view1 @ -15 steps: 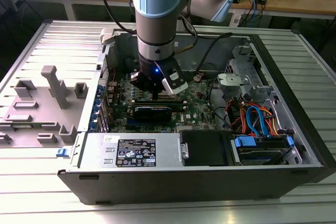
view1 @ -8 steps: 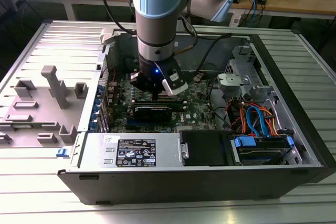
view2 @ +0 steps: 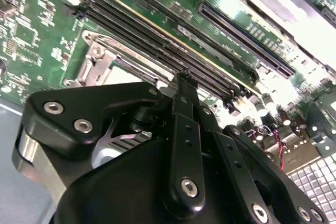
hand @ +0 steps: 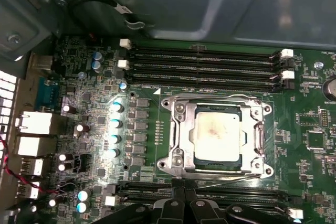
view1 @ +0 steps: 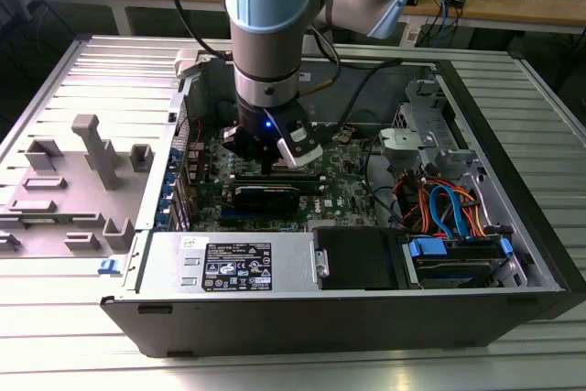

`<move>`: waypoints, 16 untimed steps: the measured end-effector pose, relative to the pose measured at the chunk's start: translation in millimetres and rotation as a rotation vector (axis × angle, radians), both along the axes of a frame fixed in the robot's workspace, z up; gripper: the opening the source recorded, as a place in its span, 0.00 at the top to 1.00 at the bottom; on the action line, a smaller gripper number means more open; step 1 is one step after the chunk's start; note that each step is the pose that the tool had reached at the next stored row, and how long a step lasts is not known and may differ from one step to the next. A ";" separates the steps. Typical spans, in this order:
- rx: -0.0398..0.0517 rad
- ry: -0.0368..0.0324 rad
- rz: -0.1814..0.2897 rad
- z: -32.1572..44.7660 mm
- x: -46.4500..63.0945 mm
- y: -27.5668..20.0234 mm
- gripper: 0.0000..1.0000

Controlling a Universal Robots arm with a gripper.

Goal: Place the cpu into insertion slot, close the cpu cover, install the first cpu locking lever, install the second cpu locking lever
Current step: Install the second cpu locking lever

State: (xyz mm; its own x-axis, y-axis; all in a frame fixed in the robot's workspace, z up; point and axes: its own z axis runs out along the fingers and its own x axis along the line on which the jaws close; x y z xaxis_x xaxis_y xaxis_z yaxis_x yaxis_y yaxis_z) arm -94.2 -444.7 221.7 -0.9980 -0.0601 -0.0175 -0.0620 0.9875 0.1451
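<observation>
One cpu (hand: 218,133) under one closed cpu cover (hand: 181,129), four memory slots (hand: 205,64) alongside, empty hand (hand: 182,203) pinched together nearby.

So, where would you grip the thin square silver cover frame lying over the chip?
The thin square silver cover frame lies flat on the socket, framing the silvery-grey square chip, so only its narrow rails are on offer. Probably best to come straight down from above and pinch one side rail across its width, clear of the chip.
</observation>
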 end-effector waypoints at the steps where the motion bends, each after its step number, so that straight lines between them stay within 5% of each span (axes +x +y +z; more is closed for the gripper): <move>1: 0.0008 0.0000 0.000 -0.4 -1.5 0.0 0.89; 6: 0.0062 0.0000 0.000 -4.7 -2.9 0.0 0.89; 16: 0.0332 -0.0001 0.000 -11.1 -8.0 0.0 0.89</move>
